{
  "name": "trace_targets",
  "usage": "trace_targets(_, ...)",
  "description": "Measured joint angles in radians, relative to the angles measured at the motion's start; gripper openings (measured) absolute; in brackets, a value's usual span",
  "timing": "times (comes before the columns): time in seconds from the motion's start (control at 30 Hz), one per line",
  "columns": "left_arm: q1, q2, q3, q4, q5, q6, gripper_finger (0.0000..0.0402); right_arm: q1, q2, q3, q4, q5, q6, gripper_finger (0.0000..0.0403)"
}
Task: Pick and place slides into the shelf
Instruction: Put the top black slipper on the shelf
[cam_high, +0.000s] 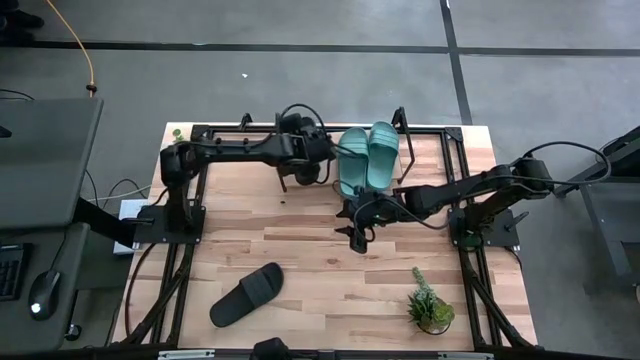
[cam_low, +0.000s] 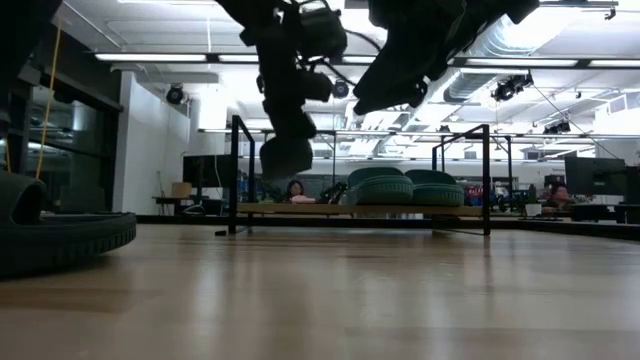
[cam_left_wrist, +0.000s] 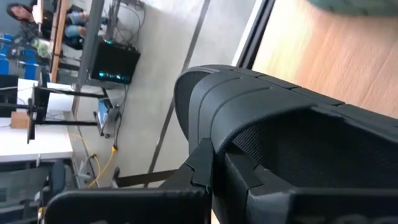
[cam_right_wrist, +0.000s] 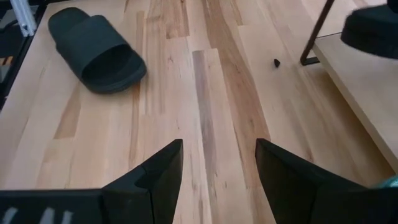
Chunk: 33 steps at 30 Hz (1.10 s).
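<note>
The left gripper pinches a black sandal above the shelf, beside two teal sandals already there. It seems mid-placement, so next comes lowering and letting go. The right gripper, fingers spread and empty, hovers over the table, facing the last black sandal.

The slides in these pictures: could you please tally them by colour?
Teal slides: 2, on the shelf
Black slides: 2, one on the table, one in the left tool
Total: 4
</note>
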Motion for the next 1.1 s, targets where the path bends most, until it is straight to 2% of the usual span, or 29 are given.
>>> trace_targets(0.27,-0.003,0.041,0.000,-0.006,-0.030,0.005,0.0000,0.011,0.000,0.000,0.002,-0.001,-0.060,0.0193)
trace_targets(0.67,-0.003,0.044,-0.003,-0.075,-0.030,0.006,0.0000,-0.048,0.000,0.000,0.009,0.009,-0.141,0.0193)
trace_targets(1.1,-0.003,0.043,-0.118,-0.033,-0.028,0.003,0.0000,-0.128,0.000,0.000,0.009,0.003,-0.208,0.0193)
